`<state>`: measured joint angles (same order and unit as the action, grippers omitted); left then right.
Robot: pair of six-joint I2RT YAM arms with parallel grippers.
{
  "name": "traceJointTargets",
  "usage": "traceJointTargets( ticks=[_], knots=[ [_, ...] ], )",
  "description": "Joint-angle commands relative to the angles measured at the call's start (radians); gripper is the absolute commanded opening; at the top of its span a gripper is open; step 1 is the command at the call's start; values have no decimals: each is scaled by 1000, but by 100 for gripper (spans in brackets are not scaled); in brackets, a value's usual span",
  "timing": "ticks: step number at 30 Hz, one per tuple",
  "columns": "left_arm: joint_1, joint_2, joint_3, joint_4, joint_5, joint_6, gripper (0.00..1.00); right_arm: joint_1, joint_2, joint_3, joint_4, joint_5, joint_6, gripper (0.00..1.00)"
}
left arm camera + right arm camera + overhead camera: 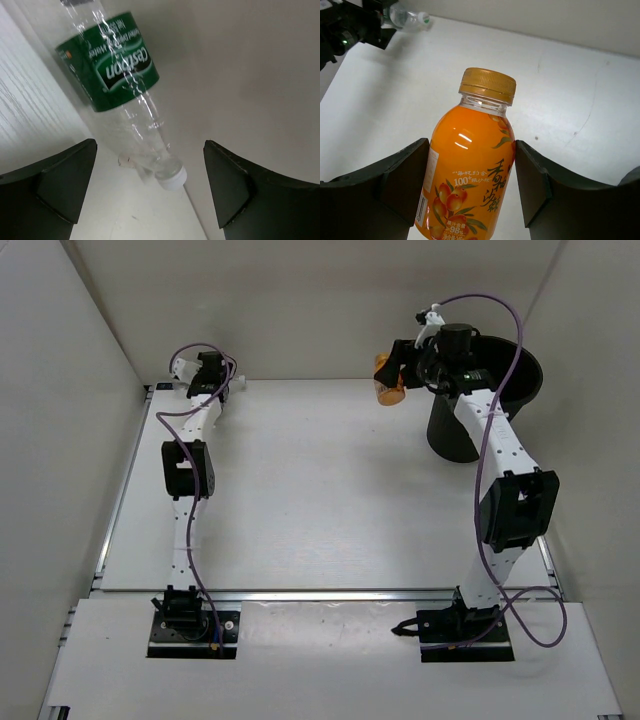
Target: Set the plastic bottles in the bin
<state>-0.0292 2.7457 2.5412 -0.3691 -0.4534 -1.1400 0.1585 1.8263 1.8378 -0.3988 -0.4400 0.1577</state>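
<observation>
A bare white table (320,490) sits enclosed by plain white walls (300,300).

Robot test cell in a laboratory, as I view it through my cameras. A bare white table (300,500) is boxed in on three sides by plain white panels (300,300), with a metal rail (118,500) along its left edge. I find two white arms (185,510) (500,455) bolted to black plates (160,645) at the near edge, purple cables (521,340) looping loose along them, and a lone black bin (445,430) standing on the tabletop as a staged prop.
</observation>
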Motion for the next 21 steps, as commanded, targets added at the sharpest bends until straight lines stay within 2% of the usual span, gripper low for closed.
traceJointTargets(
  ticks=[1,6,12,14,16,17,19,21],
  knots=[
    [29,9,13,32,-45,-61,99,-33,24,-15,29,-71,89,28],
    [84,74,53,22,-5,-141,99,-11,68,44,-77,-2,71,29],
    [106,103,37,111,18,-159,98,-30,71,25,-78,6,101,28],
    [118,121,56,142,36,-164,89,-28,56,11,-64,6,120,28],
    [115,124,51,145,76,-156,69,-31,70,0,-64,15,134,28],
    [118,112,48,139,78,-149,64,-28,70,0,-74,18,123,29],
    [114,103,54,121,88,-103,64,-16,96,17,-97,41,108,29],
    [114,89,51,102,90,-61,69,4,113,43,-124,79,88,33]
  ],
)
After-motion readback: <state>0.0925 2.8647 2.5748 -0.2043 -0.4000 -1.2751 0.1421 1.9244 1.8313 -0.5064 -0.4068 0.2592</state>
